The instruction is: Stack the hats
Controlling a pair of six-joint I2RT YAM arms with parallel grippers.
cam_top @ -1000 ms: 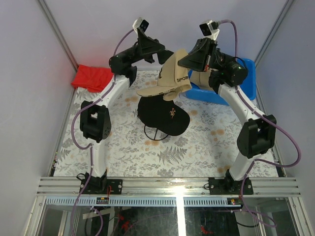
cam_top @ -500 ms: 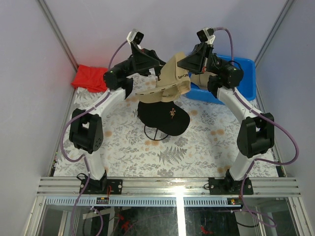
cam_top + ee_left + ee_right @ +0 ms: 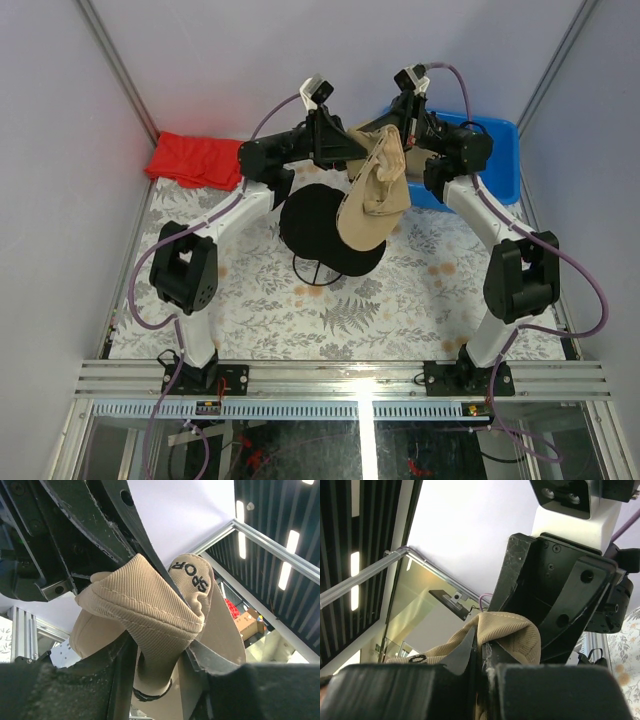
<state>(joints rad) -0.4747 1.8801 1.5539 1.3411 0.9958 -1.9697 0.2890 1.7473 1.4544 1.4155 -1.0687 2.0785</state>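
From above, the hanging tan cap [image 3: 375, 195] hides the right side of the black cap [image 3: 315, 225]. On my left wrist feed its lettering [image 3: 192, 577] vanishes into a fold after "SPOR". The right arm [image 3: 470, 205] covers part of the blue bin [image 3: 500, 165].

A tan cap [image 3: 378, 200], black cap [image 3: 310, 220], red cloth [image 3: 195, 160], blue bin [image 3: 500, 165], leaf-patterned table [image 3: 400, 300].

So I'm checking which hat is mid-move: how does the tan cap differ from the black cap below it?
The tan cap is khaki, the black cap black. The tan cap hangs crumpled, brim downward; the black cap sits domed. The tan cap is pinched by the left gripper and right gripper; the black cap rests over a wire stand, untouched. Both are brimmed fabric caps.
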